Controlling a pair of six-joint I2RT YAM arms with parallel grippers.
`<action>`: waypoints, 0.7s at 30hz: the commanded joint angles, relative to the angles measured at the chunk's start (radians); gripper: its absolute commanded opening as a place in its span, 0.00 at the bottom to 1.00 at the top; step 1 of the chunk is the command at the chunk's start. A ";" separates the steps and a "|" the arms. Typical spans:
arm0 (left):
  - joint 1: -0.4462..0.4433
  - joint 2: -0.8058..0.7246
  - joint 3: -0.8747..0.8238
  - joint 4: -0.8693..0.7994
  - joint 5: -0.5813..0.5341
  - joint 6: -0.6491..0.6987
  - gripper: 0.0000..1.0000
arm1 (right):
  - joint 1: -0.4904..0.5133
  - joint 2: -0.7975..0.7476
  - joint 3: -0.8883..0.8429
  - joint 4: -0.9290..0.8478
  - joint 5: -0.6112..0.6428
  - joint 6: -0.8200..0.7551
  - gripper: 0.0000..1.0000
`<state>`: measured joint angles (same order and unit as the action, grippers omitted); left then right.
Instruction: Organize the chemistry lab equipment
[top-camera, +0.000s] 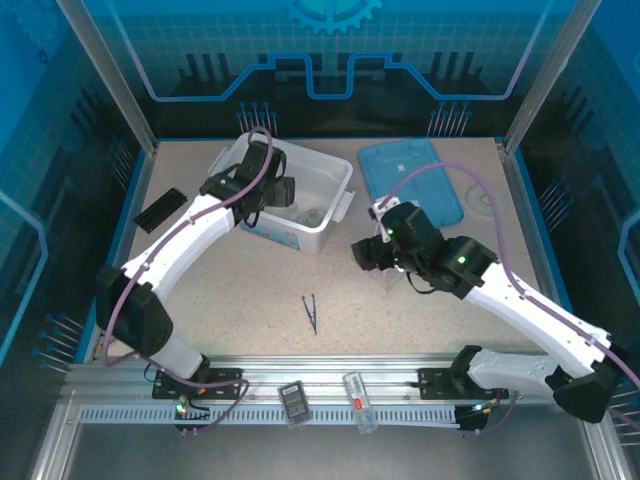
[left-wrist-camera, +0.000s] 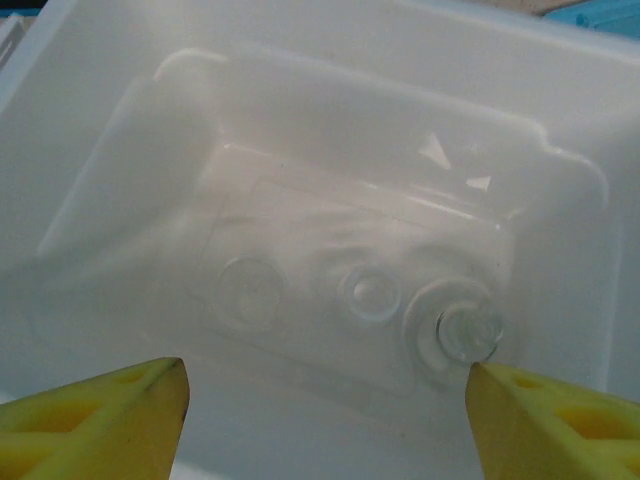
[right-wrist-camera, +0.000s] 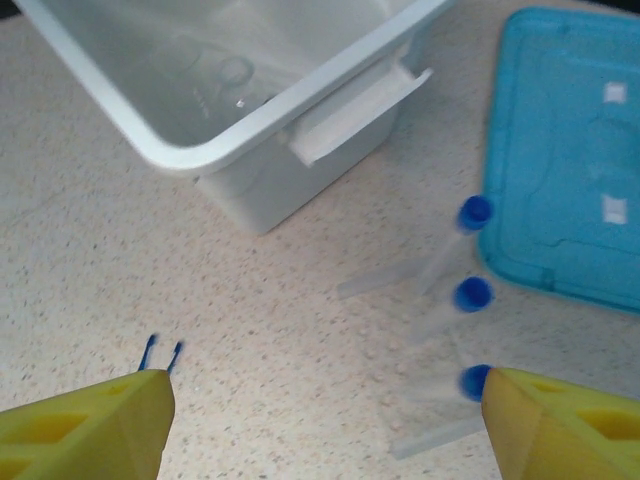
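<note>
The white bin (top-camera: 325, 178) stands at the back centre, and my left gripper (top-camera: 268, 198) hangs above it, open. Between its fingers I see the bare bin floor (left-wrist-camera: 300, 150), with the small glass bottle standing just beyond the right fingertip. My right gripper (right-wrist-camera: 328, 395) is open above the table. Three blue-capped tubes (right-wrist-camera: 472, 294) stand in the clear rack (right-wrist-camera: 440, 420) by its right finger; the nearest cap (right-wrist-camera: 474, 381) is well below that fingertip. The dark blue tweezers (top-camera: 311, 312) lie on the table in front, their tips (right-wrist-camera: 160, 352) by the left finger. The light-blue lid (top-camera: 410, 180) lies flat to the right of the bin.
A flat black ridged strip (top-camera: 160, 208) lies at the left edge and a pale round ring (top-camera: 487, 200) lies right of the lid. Two small items (top-camera: 293, 402) sit on the front rail. Blue walls enclose the table.
</note>
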<state>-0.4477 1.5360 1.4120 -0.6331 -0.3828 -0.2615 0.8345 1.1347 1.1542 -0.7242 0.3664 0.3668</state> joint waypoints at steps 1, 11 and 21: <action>-0.021 -0.106 -0.136 0.076 -0.061 -0.034 0.74 | 0.042 0.046 0.011 0.016 0.004 0.069 0.81; -0.102 -0.391 -0.462 0.166 -0.168 -0.113 0.74 | 0.192 0.262 0.026 0.093 -0.068 0.183 0.80; -0.134 -0.522 -0.642 0.177 -0.205 -0.197 0.73 | 0.266 0.493 0.088 0.097 -0.074 0.260 0.78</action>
<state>-0.5743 1.0431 0.8112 -0.4721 -0.5541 -0.4053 1.0855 1.5864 1.2060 -0.6403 0.3000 0.5777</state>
